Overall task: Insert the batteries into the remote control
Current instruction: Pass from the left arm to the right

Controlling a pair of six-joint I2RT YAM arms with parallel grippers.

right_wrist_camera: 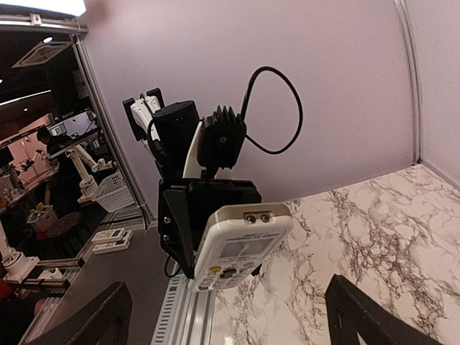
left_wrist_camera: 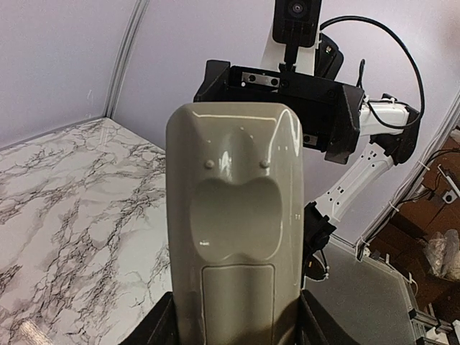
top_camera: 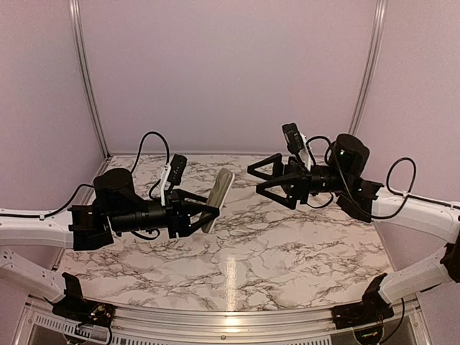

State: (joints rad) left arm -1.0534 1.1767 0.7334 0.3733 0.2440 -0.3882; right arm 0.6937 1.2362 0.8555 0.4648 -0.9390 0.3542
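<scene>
Count: 1 remote control [top_camera: 218,192], 1 marble table [top_camera: 287,244], 2 arms: left arm [top_camera: 136,212], right arm [top_camera: 348,158]; 2 sets of jaws, one per arm.

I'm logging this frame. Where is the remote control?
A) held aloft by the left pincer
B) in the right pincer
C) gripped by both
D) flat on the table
A: the left pincer clamps the remote control in the air, while the right pincer stands open and empty.
</scene>
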